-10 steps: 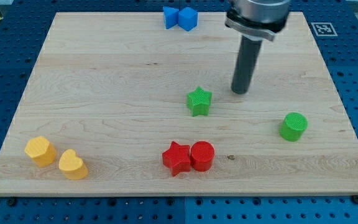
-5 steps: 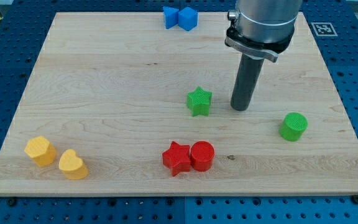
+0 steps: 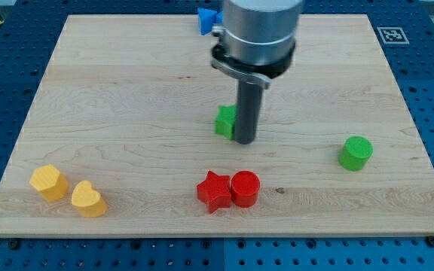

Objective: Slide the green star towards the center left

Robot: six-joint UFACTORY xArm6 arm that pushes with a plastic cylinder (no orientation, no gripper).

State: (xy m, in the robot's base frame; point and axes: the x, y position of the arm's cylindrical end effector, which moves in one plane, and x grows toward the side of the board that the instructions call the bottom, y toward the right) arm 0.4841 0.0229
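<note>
While partly hidden, green star [image 3: 224, 120] touches my tip [image 3: 245, 140].

On my desk [image 3: 126, 90] lie two yellow blocks [image 3: 49, 182] [image 3: 87, 199], a red star [image 3: 215, 191], a red cylinder [image 3: 246, 188] and a green cylinder [image 3: 355, 153]. The green star [image 3: 224, 120] is half hidden behind my rod, and a blue block [image 3: 206, 19], perhaps two, sits at the view's top.

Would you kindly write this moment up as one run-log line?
phase: pushing | my tip: against right side of green star, partly hiding it | red star, red cylinder: below, touching each other
</note>
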